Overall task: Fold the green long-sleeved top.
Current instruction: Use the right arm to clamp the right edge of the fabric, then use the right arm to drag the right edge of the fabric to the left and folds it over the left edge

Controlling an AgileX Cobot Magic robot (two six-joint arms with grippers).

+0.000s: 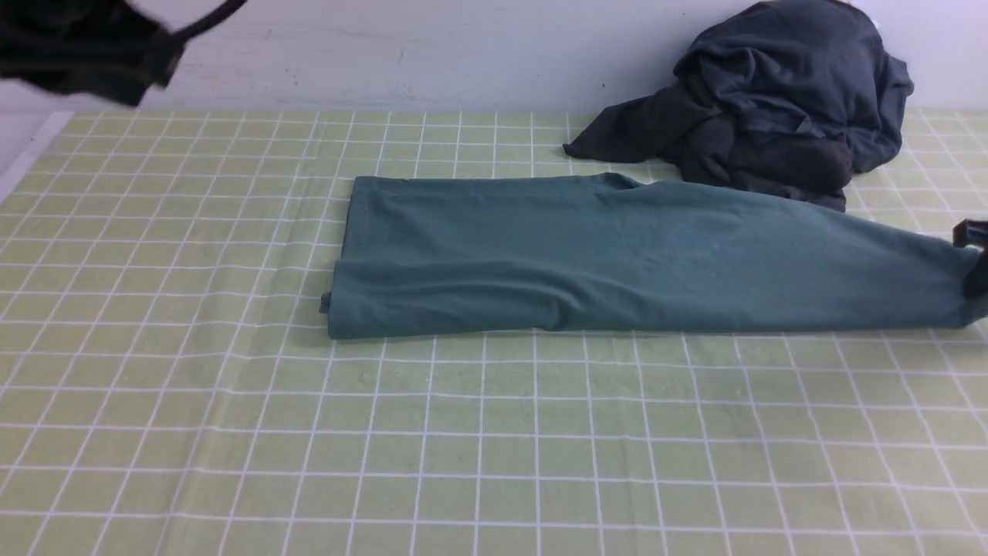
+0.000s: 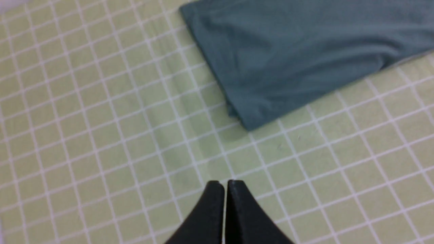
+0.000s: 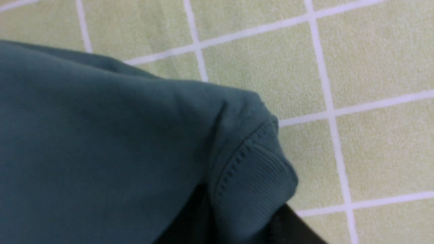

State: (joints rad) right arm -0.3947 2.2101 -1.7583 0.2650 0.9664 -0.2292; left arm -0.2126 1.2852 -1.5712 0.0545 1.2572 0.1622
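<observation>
- The right end effector [image 3: 242, 217] is closed on the ribbed cuff of the green long-sleeved top [image 1: 617, 255], a fold of fabric gathered between its fingers.
- From that grip, the top stretches leftward across the table [image 1: 478, 432], its long axis running side to side, the cuff pointing right.
- Its wider far end lies flat to the left, well apart from the right end effector.
- The left end effector [image 2: 225, 184] is closed and holds nothing, apart from the top.
- Under the top, the table's covering is pale green with a white grid.
- Beyond the top are bunched dark garments [image 1: 795, 85], before a whitish wall [image 1: 463, 54].
</observation>
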